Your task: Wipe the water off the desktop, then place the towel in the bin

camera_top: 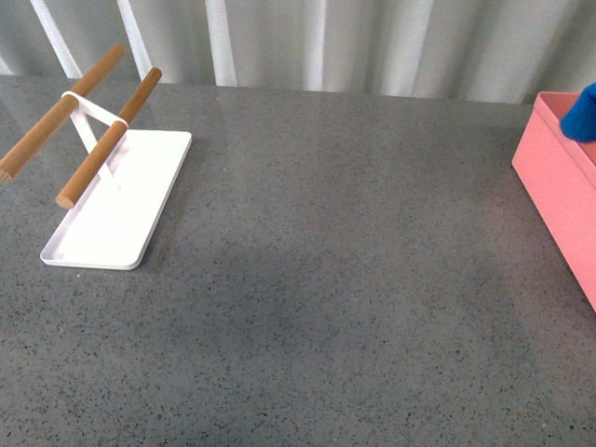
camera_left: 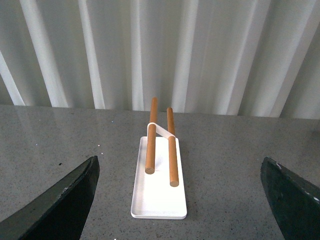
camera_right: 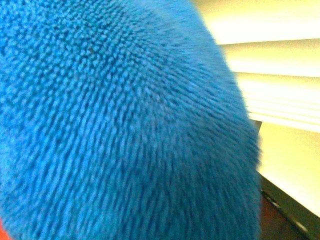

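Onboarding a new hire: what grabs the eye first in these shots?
The blue towel fills nearly the whole right wrist view; in the front view just a corner of it pokes up over the pink bin at the right edge. On the left of the grey desktop stands a white tray with two wooden bars.

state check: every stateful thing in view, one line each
desktop: no standing water visible, nothing on its middle.
towel: bunched, poking up at the bin's rim; fills the right wrist view.
bin: upright, open-topped, at the right edge.
white tray: flat on the desktop, nothing lying in it.
wooden bars: bare.
left gripper: open, holding nothing.
right gripper: not visible behind the towel.
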Motion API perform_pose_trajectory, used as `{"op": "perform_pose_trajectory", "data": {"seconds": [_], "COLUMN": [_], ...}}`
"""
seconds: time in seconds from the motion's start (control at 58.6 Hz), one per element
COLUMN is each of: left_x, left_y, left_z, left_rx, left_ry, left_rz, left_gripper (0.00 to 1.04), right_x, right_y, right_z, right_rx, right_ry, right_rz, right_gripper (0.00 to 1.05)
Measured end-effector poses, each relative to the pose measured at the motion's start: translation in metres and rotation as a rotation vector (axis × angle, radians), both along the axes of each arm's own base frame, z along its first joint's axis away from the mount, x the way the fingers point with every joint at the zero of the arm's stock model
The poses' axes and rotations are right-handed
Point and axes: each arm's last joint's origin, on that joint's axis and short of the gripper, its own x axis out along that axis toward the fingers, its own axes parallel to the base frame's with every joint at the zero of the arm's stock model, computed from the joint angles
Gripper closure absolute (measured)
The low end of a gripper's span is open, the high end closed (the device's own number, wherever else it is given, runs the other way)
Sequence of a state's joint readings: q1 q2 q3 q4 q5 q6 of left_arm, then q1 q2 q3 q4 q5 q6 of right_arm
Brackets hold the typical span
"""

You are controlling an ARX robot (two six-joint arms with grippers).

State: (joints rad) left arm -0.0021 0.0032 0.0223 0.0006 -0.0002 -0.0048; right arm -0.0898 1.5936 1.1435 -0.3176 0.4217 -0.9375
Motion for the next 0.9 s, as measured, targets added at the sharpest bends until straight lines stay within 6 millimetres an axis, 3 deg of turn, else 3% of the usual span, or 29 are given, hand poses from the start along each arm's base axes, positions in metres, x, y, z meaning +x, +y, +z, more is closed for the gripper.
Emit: {"op": "perform_pose_trajectory", "data": {"seconds": [0.085,0.717,0.802,0.853,0.904], "left_x": [0.000,0.000,0.000,0.000,0.000], "left_y": [0.000,0.000,0.000,0.000,0.000], "left_z": [0.000,0.000,0.000,0.000,0.000], "left_rx": [0.000,0.000,0.000,0.000,0.000], "left_ry": [0.000,0.000,0.000,0.000,0.000], "left_rz": [0.000,0.000,0.000,0.002,0.000], "left_gripper": [0.07,0.07,0.07,0.07,0.07], "right_x": [0.000,0.000,-0.001,-0.020,-0.038], "right_y": [0.000,0.000,-0.001,0.007,0.013], "right_z": [0.000,0.000,-0.008,-0.019,-0.023], "right_rx": [0.001,0.009,0.294,0.629,0.783], "right_ry": [-0.001,-0.010,-0.376,-0.684,-0.821], "right_rz": [-0.002,-0.005,0.074,0.150,0.152], "right_gripper": [0.05,0.07,0.19,0.34,0.44]}}
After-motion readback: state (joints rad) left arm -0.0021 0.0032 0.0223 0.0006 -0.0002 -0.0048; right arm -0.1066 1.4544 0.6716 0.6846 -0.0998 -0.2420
